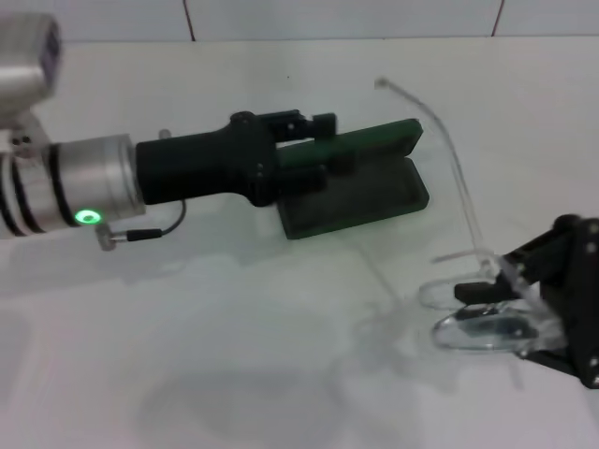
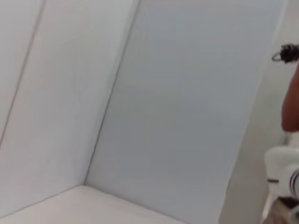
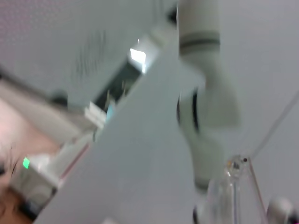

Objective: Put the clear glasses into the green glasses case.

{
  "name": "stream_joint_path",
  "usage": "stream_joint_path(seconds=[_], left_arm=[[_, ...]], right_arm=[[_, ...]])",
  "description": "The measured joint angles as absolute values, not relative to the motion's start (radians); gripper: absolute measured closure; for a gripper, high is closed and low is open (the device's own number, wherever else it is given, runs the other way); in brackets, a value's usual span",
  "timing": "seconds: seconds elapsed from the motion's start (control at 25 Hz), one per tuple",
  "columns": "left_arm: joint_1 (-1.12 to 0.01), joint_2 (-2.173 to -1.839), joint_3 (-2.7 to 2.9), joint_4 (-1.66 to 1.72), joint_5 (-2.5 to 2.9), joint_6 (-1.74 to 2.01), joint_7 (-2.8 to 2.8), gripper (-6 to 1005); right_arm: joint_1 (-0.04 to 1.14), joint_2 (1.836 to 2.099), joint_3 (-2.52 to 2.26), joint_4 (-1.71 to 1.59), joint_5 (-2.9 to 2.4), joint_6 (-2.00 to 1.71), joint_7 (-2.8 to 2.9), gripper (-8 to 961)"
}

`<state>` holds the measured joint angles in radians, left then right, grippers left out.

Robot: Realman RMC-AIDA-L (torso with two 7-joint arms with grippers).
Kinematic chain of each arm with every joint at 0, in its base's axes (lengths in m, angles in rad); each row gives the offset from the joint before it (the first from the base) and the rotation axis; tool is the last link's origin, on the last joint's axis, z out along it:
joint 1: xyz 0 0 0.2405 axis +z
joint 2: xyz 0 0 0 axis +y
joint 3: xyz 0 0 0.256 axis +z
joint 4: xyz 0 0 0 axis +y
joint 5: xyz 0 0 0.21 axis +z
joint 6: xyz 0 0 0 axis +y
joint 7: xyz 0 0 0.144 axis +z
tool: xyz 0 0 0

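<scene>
The green glasses case [image 1: 367, 198] lies open at the table's centre, its lid [image 1: 379, 142] standing up behind the base. My left gripper [image 1: 312, 150] reaches in from the left and is part open, high above the case's left end. At the lower right, my right gripper [image 1: 491, 310] is shut on the clear glasses [image 1: 466, 330], held well above the table. One clear arm [image 1: 456, 173] of the glasses sticks up and back past the right end of the case. The right wrist view shows a hinge of the glasses [image 3: 239, 169] close up. The left wrist view shows mostly walls.
The white table [image 1: 234, 374] spreads around the case. A white tiled wall [image 1: 328, 19] runs along its far edge. A thin cable [image 1: 154, 232] hangs under my left arm.
</scene>
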<state>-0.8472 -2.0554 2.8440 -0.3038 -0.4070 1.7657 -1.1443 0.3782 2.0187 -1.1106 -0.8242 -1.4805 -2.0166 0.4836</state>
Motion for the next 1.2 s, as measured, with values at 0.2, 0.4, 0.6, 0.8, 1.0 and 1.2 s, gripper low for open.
stream_joint_path(seconds=[0.2, 0.4, 0.6, 0.8, 1.0, 1.2], left_arm=[[-0.848, -2.086, 2.844, -0.283, -0.401, 1.743, -0.986, 409], [-0.838, -2.088, 2.844, -0.204, -0.399, 1.743, -0.846, 409], [-0.833, -2.088, 2.844, -0.176, -0.405, 1.745, -0.794, 409], [-0.828, -2.087, 2.835, -0.149, -0.427, 1.750, -0.757, 409], [-0.807, -2.086, 2.836, -0.129, -0.483, 1.755, -0.728, 409], [-0.796, -2.087, 2.833, -0.121, -0.509, 1.786, -0.696, 409]], right_arm=[[0.438, 2.024, -1.121, -0.751, -1.402, -2.061, 0.543, 819], [0.539, 2.022, -1.131, -0.590, -1.360, -2.040, 0.629, 819], [0.600, 2.025, -1.160, -0.474, -1.361, -1.997, 0.634, 818], [0.612, 2.028, -1.213, -0.442, -1.358, -1.980, 0.634, 817], [0.602, 2.026, -1.235, -0.441, -1.365, -1.961, 0.642, 817], [0.598, 2.020, -1.254, -0.440, -1.375, -1.883, 0.705, 816]])
